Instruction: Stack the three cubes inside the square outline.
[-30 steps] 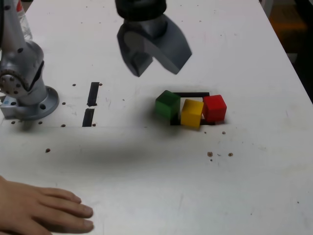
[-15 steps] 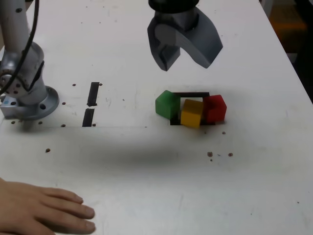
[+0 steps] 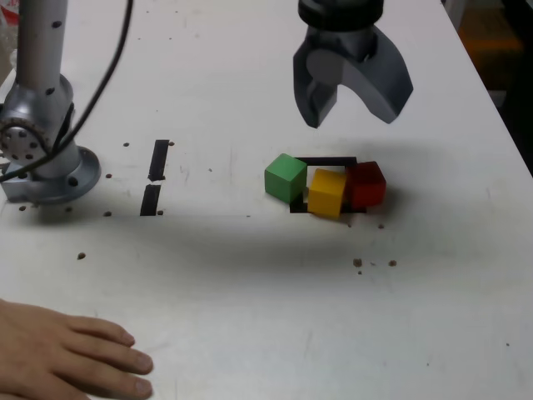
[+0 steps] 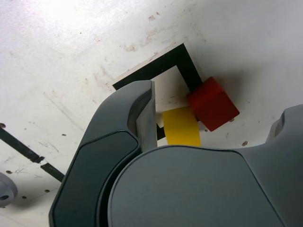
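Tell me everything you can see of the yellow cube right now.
The yellow cube is a small matte block with plain faces, resting on the table, turned slightly askew. It sits on the near edge of the square outline, partly covering the tape. In the exterior view it is the middle of three, with the green cube on its left and the red cube on its right, both close or touching. The open gripper hangs above, not touching.

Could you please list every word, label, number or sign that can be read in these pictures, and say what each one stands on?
None: no readable text shows in either view.
The green cube, yellow cube and red cube have plain faces.
The gripper and the arm base show no legible marking.
The black tape square and the two short black bars on the table are plain tape, not signs.
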### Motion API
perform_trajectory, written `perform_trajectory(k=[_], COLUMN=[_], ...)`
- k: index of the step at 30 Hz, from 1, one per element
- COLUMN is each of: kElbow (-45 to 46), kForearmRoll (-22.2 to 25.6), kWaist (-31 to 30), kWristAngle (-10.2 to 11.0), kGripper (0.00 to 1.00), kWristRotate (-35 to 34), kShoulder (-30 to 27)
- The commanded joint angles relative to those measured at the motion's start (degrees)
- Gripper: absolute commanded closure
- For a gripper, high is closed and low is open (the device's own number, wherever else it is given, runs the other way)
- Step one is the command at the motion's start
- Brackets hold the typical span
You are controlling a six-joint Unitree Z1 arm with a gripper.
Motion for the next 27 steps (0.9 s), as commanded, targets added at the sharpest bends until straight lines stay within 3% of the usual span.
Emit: perform_trajectory(k=[1,14,27], kElbow=[-0.9,-1.2,0.2], kForearmRoll=[0.0,-0.8,-1.7], kWaist=[0.2,1.2,1.1], kWristAngle=[-0.4,-2.6,-5.2], kGripper=[0.07,0.07,0.07], kWristRotate=[0.0,-1.9,-5.3], kShoulder=[1.1,7.0,8.9])
